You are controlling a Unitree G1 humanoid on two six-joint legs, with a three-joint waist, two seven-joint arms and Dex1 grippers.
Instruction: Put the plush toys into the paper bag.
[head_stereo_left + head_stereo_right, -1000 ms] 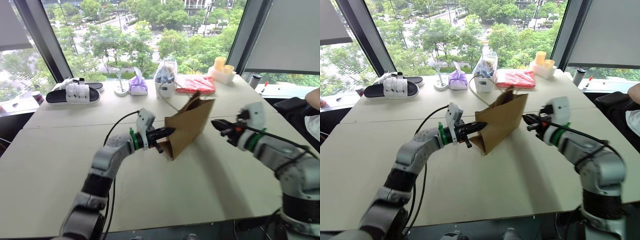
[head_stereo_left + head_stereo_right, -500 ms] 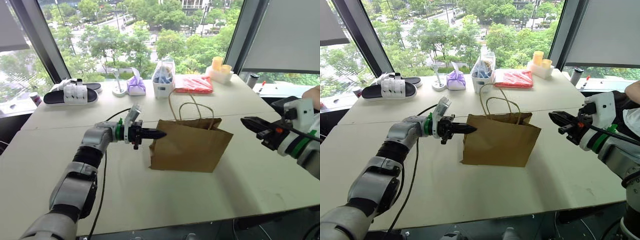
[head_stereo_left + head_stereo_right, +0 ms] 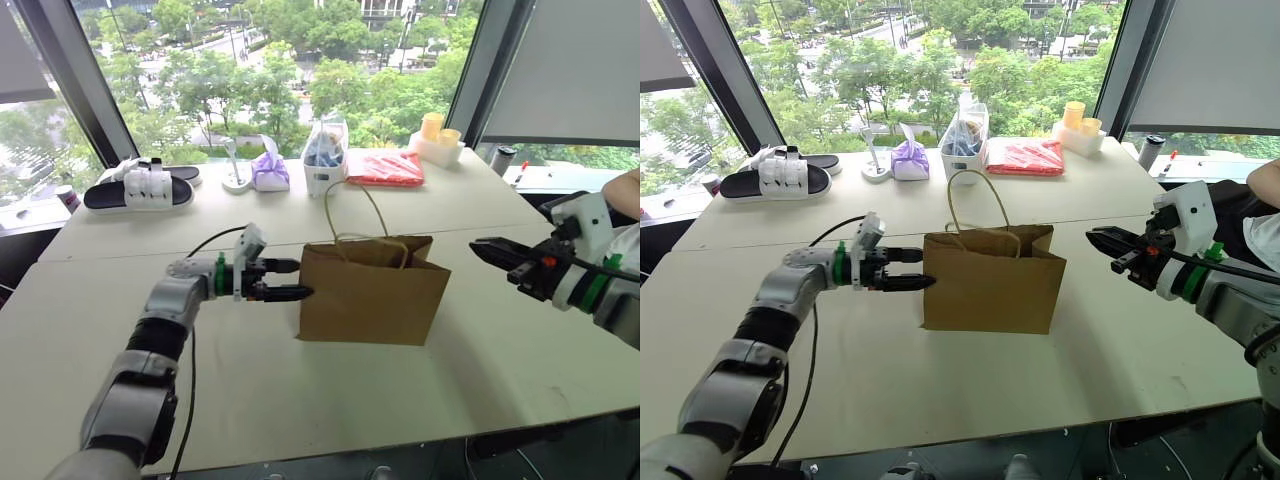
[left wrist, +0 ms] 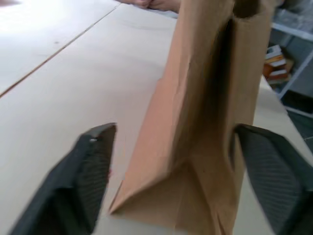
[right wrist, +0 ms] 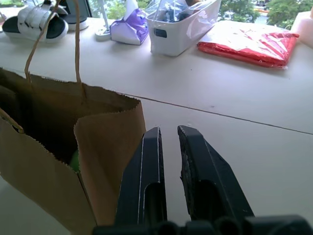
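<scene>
- The paper bag (image 3: pixel 372 291) stands upright near the middle of the pale counter (image 3: pixel 300 400), mouth open to the top, with its thin loop handles (image 3: pixel 350 205) sticking up above the rim.
- The left claw (image 3: pixel 290 280) is level with the bag's left end, and its two black fingers (image 4: pixel 83 176) are spread wide. From the left wrist view, they sit on either side of the bag's narrow folded side without pinching it. It has let go.
- The right claw (image 3: pixel 490 250) hangs in the air to the right of the bag, clear of it and pointing towards it. Its fingers (image 5: pixel 146 181) are drawn nearly together with only a thin slit between them, and nothing is caught there.
- From the right wrist view, a small patch of light green (image 5: pixel 74 160) shows inside the bag just under the near rim. I take it for the green plush toy, but too little shows to be sure. I can't make out the orange one.
- Along the far edge by the window lie a black-and-white sandal (image 3: pixel 140 187), a purple cloth bundle (image 3: pixel 269 172), a white tub (image 3: pixel 325 175) holding a clear bag, and a flat red packet (image 3: pixel 385 168).
</scene>
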